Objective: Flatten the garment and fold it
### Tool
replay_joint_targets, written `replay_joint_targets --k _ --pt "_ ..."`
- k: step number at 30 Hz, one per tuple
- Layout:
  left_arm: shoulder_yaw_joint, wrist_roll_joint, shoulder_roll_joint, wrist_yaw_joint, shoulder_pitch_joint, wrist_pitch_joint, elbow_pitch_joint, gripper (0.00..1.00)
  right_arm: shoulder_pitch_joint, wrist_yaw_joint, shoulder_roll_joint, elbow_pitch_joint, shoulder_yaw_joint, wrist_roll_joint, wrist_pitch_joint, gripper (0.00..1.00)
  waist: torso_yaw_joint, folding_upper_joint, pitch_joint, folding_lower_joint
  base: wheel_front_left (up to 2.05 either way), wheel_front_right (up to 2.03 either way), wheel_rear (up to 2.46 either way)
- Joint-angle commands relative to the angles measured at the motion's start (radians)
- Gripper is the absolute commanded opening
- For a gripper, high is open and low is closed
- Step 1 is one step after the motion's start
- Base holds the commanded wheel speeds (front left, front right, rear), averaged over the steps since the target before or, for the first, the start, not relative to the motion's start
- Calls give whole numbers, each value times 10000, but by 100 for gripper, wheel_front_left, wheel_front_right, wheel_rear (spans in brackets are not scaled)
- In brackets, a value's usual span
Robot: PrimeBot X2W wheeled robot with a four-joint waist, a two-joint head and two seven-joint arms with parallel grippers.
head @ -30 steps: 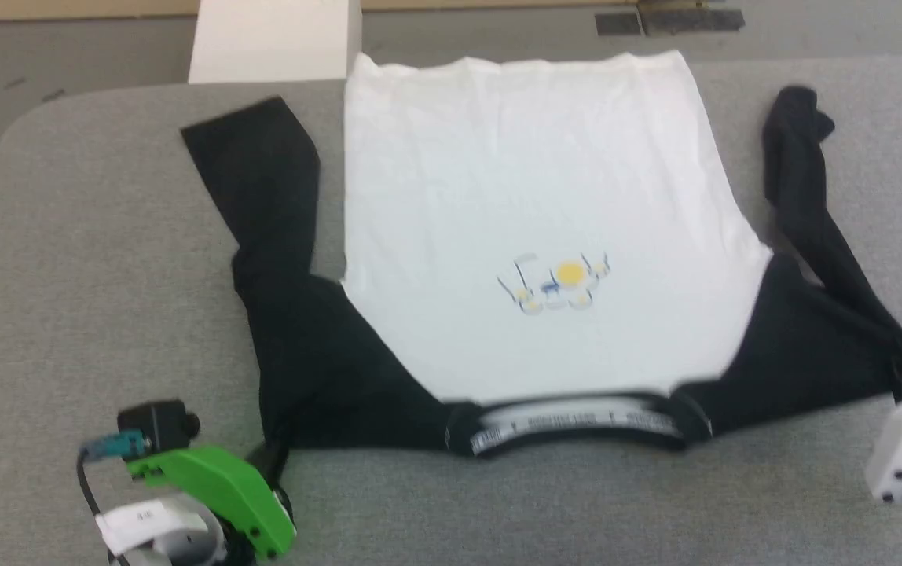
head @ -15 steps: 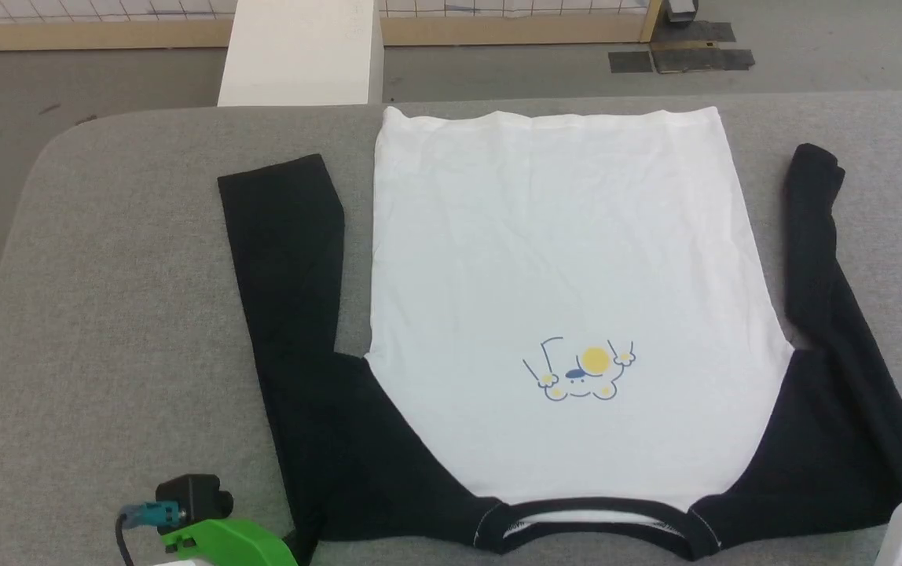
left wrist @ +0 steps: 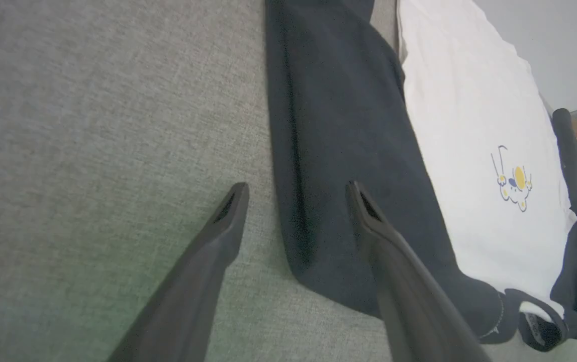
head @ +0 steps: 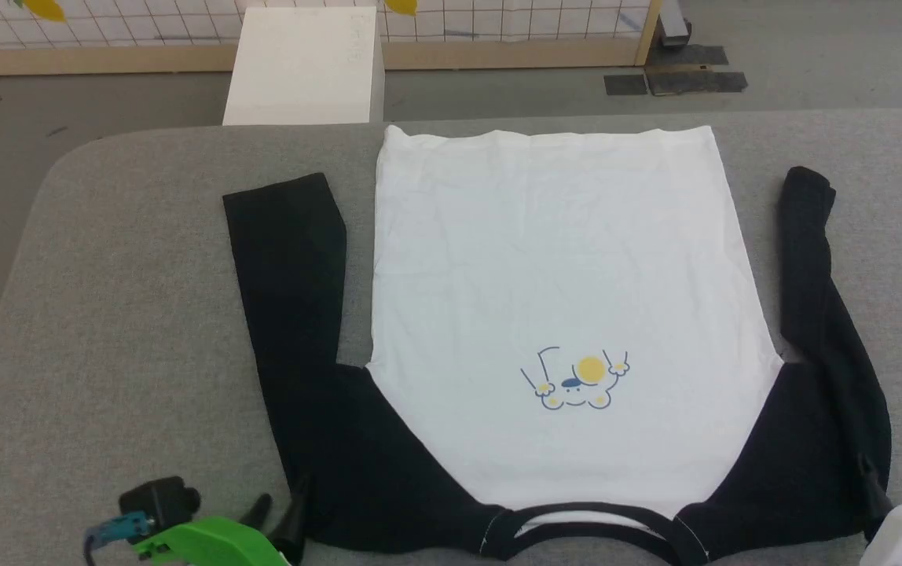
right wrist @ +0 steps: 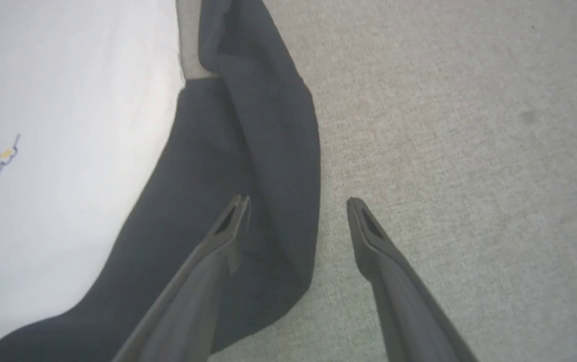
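The garment (head: 561, 259), a white T-shirt with black sleeves, lies spread flat on the grey table (head: 121, 314), collar toward me and hem at the far edge. Its chest graphic (head: 577, 381) faces up. The left sleeve lies straight; the right sleeve (head: 812, 259) is narrower and bunched at its cuff. My left gripper (head: 280, 507) stands open at the garment's left shoulder corner; in the left wrist view the left gripper (left wrist: 297, 188) straddles the black edge of the garment (left wrist: 469, 125). My right gripper (head: 893, 475) stands open at the right shoulder; the right gripper (right wrist: 297, 201) straddles the edge of the garment (right wrist: 67, 125).
A white box (head: 302, 67) stands on the floor just beyond the table's far edge. Behind it runs a wire-grid fence with a wooden base (head: 498, 51), and dark mats (head: 675, 79) lie on the floor. Bare grey table lies left of the left sleeve.
Both grippers have opened and let go of the shoulder corners, and the garment lies flatter. The head camera has tilted, so the whole picture sits lower.
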Motion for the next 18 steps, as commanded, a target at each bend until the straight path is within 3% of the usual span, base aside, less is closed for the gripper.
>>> replay_joint_targets --k 1,7,11,18 --pt "133 136 88 -94 -220 -235 -148 100 62 -17 -9 -209 -32 107 -284 100 -18 0 -66 1 0 0 0" --pt "611 739 529 -166 -839 -1218 -496 100 90 -17 -9 -1181 292 245 -1746 100 -236 0 58 1 0 0 0" --pt "843 977 970 -459 -1901 -1518 -213 100 -205 -17 -9 -1469 997 328 -2866 100 -466 0 511 1 0 0 0" --pt "811 1760 2395 -1079 -4522 -1106 1002 100 -1017 -17 -9 -1838 2575 -192 -4394 100 -992 0 1681 1 0 0 0"
